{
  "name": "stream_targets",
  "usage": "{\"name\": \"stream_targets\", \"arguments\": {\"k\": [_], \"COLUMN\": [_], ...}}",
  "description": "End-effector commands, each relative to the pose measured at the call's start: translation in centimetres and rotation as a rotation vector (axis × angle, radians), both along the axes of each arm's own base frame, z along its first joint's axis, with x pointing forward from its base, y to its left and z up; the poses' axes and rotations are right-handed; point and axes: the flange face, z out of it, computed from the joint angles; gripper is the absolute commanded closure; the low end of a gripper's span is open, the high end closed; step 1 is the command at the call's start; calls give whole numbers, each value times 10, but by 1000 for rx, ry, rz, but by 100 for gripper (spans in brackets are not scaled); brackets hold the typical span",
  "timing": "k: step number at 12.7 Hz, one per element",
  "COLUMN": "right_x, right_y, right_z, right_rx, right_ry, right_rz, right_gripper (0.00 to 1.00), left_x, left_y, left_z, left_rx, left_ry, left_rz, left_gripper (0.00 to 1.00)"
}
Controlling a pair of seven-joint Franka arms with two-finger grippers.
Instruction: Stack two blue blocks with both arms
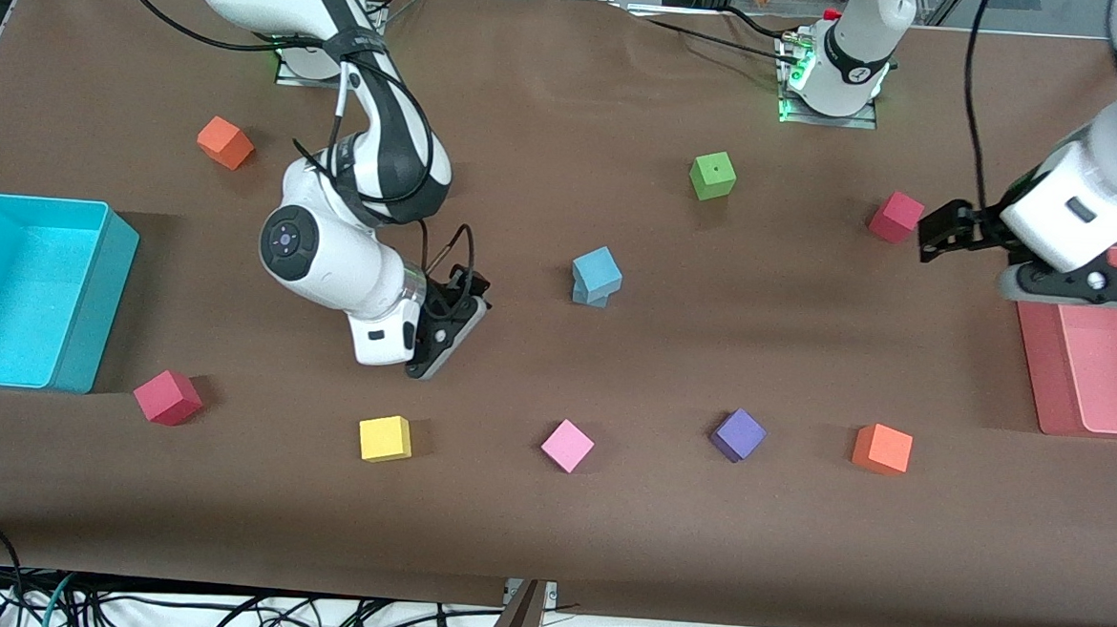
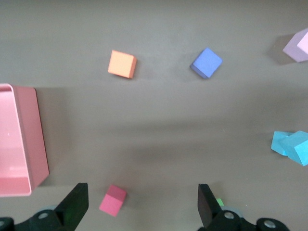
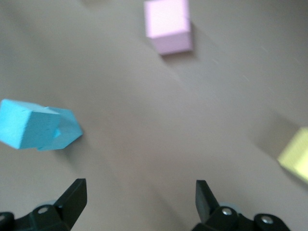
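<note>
Mid-worktop, the two blue blocks (image 1: pixel 597 275) are sitting stacked, top cube seemingly twisted. Right hand (image 1: pixel 448 332) is hovering beside them, left hand (image 1: pixel 945 229) over the red cube (image 1: pixel 895 216), both wide and empty; they should be pulling away gently.

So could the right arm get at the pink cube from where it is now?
Probably yes. The right tool is open and empty above bare table, and the pink cube sits apart from the yellow cube and purple cube, with nothing between them.
</note>
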Motion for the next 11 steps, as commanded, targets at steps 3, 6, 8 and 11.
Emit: {"name": "stream_targets", "arguments": {"k": [3,6,8,11], "right_x": [34,50,44,28], "right_y": [-141,-232,-281,-348], "right_z": [27,58,85,130], "right_rx": [-123,-199,-200,-254], "right_ry": [54,-54,-87,-144], "right_rz": [-192,-281,-349,-426], "right_gripper": [0,0,0,0], "left_x": [-45,-43,-42,-15], "left_y": [32,40,30,47], "left_z": [-25,-26,-23,-32], "left_rx": [-17,-12,-12,-14], "left_ry": [-76,-54,-58,-26], "left_rz": [11,32,15,43], "left_gripper": [0,0,0,0]}}
